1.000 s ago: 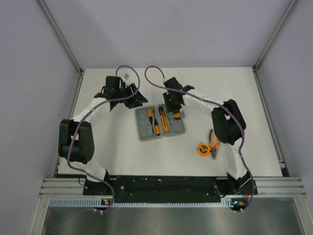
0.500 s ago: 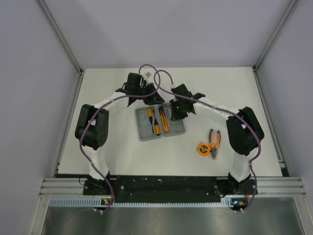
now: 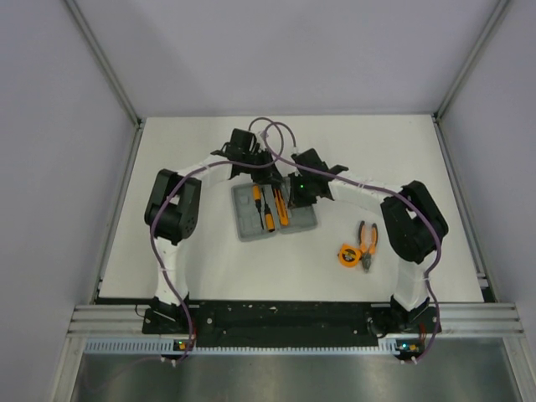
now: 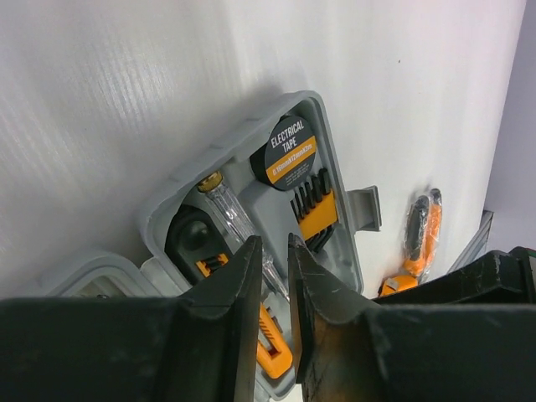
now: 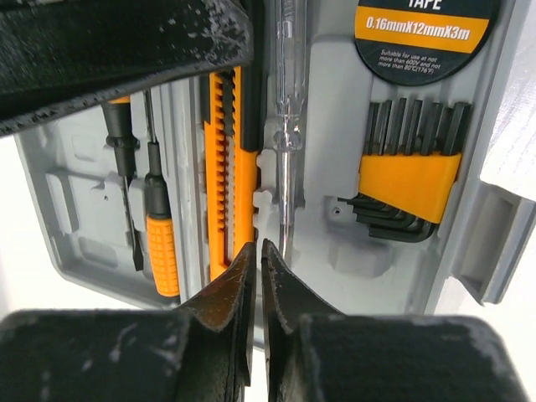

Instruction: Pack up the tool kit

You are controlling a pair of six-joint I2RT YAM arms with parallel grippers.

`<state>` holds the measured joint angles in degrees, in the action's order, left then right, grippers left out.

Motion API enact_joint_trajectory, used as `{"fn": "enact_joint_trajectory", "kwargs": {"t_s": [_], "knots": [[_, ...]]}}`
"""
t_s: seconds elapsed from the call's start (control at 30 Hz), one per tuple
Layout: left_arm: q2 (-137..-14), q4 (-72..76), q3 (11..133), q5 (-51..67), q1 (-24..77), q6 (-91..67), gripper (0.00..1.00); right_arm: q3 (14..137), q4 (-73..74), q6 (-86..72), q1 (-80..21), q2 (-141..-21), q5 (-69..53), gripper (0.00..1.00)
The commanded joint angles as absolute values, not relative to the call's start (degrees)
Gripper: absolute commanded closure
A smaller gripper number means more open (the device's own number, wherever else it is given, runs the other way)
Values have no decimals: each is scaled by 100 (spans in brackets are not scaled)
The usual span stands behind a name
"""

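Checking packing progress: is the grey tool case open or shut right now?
Open. The case lies with both halves spread flat; the wrist views look into it, at the electrical tape roll and hex keys.

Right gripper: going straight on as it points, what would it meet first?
Probably the open case, at the ridge between the orange knife and the clear-handled screwdriver. The right gripper hangs just above it, though depth is unclear.

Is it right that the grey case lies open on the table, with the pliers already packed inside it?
No. The pliers are not inside the case; they lie on the table to its right, beside the round tape measure, as the top view shows. The case does lie open.
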<state>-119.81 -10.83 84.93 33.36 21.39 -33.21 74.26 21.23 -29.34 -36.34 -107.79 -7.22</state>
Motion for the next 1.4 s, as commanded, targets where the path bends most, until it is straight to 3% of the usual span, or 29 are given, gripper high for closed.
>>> {"fn": "enact_joint_trajectory", "kwargs": {"t_s": [0.0,0.5,1.37], "knots": [[-12120,-1134,8903,3261,2250,-3111,78,7445,1863,-3076,-3735,-10854,-677,96],[-12234,-1907,8991,1855,2628,-2883,88,7146,1855,-3041,-3735,-10811,-396,100],[-12542,-2048,8991,2021,2786,-2962,94,6320,1485,-3226,-3885,-10785,-387,100]]}}
